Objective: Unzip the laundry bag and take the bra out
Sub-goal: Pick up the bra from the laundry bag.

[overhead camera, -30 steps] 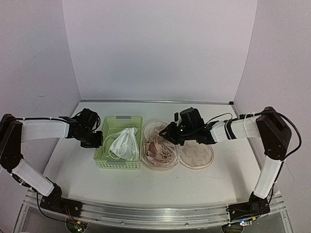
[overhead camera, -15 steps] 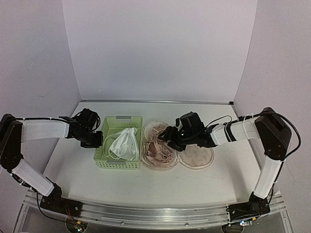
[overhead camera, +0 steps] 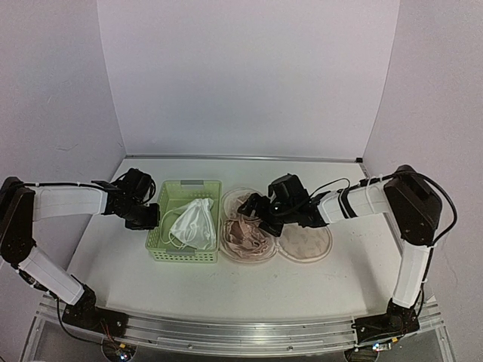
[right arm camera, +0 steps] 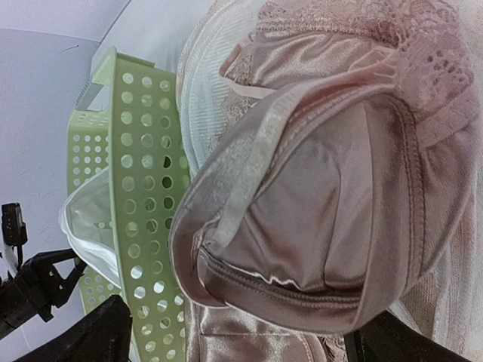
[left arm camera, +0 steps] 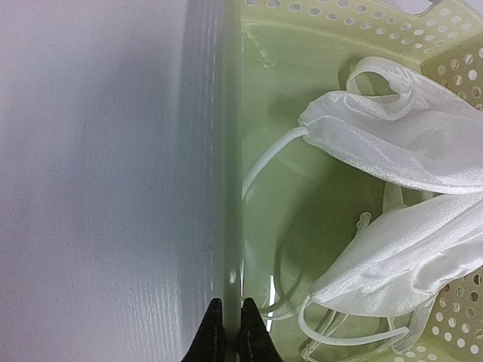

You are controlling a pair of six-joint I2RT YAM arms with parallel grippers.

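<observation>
Right arm (overhead camera: pixel 355 202) stretches leftward, right fingers (right arm camera: pixel 102 339) wide above the bra (right arm camera: pixel 317 219) (left fingers (left arm camera: pixel 213 339) pinch the basket (left arm camera: pixel 230 151) rim)

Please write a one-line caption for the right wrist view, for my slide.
Right gripper, jaws wide open, over the pink bra in the opened laundry bag, beside the green basket.

The bra (right arm camera: pixel 317 211) runs past the right wrist view's edges; the laundry bag (overhead camera: pixel 306 245) seems partly hidden beneath it.
</observation>
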